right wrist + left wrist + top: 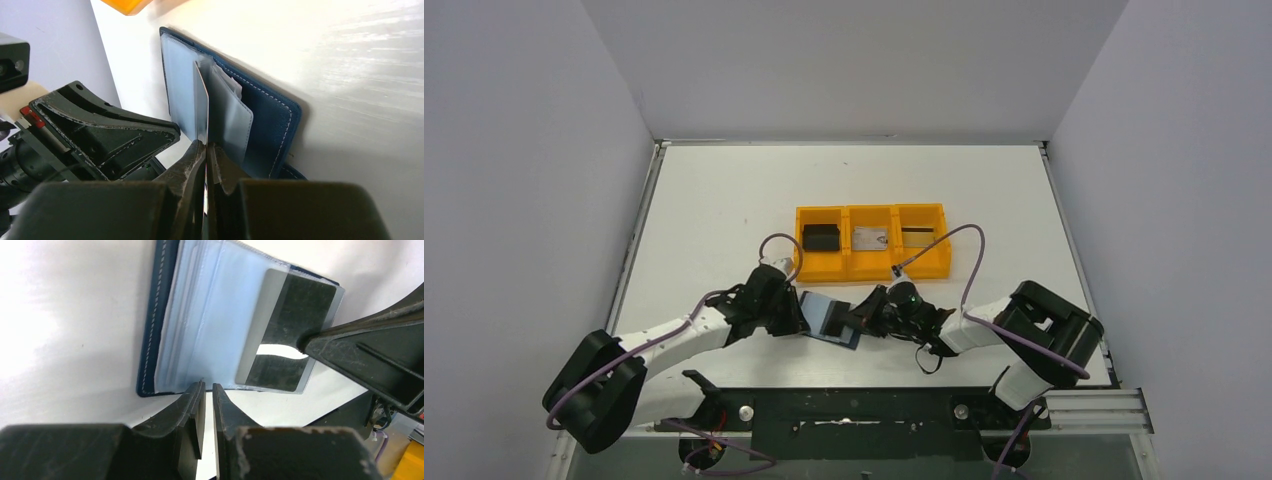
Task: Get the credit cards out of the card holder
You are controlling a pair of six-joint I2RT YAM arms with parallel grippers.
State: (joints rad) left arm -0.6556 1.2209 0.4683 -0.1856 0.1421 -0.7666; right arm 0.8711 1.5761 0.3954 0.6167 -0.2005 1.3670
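Right gripper [206, 146] pinches a card [201, 107] by its edge; left gripper [208, 386] is shut and empty by the holder's edge — extraction step. Next, seen from above: draw the card toward 4 o'clock.

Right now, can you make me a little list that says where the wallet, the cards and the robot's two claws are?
card holder: lying open between both grippers
left gripper: shut and empty, at the holder's edge
right gripper: shut on one card's edge
held card: partly in a clear pocket of the holder
orange tray: behind the holder, three compartments
silver card: middle compartment
gold card: right compartment
dark thing: left compartment, too small to identify
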